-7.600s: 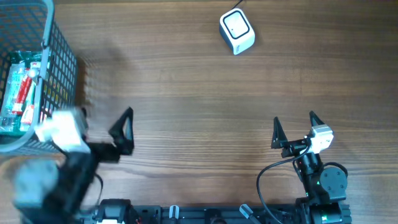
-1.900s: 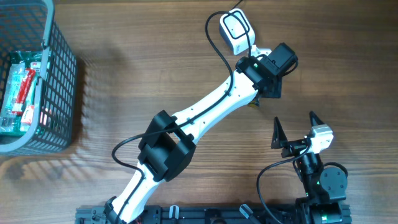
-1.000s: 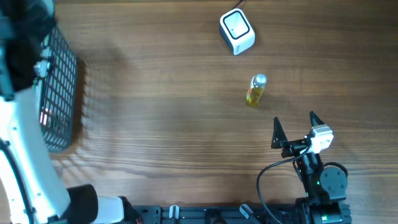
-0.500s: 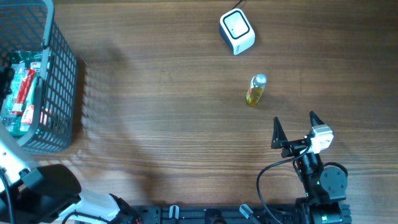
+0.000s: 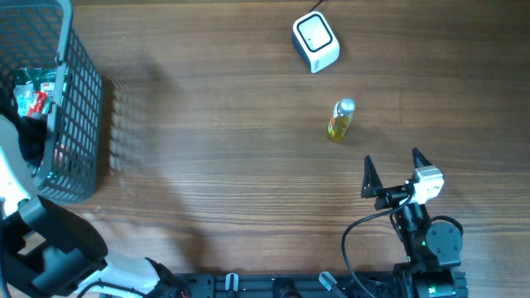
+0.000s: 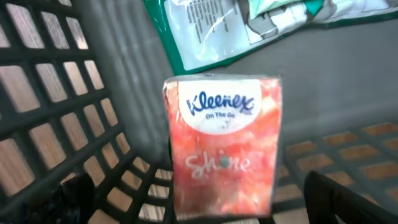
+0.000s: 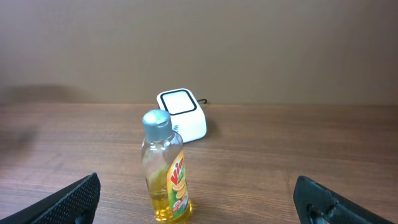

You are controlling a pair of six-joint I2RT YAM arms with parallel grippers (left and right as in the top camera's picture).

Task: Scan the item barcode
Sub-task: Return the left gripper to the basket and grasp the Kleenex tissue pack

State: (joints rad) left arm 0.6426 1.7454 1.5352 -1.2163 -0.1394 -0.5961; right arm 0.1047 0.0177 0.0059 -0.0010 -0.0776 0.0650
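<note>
The pink tissue pack (image 6: 224,146) lying in the basket (image 6: 56,143) carries the blue brand name "Kleenex" with "On The Go" in small letters under it on a white patch, and the word "Shine" in pale script across its middle. The white, green-edged packet (image 6: 205,31) beyond it bears lines of fine print too small to read. On the bottle (image 7: 166,180) of yellow liquid, the label shows red letters beginning "Vi", the rest not legible.

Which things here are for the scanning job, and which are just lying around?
For the job: white scanner, Kleenex pack in the basket, open left gripper over it, yellow bottle.
Just lying about: green packet in the basket, right gripper, idle and open.
</note>
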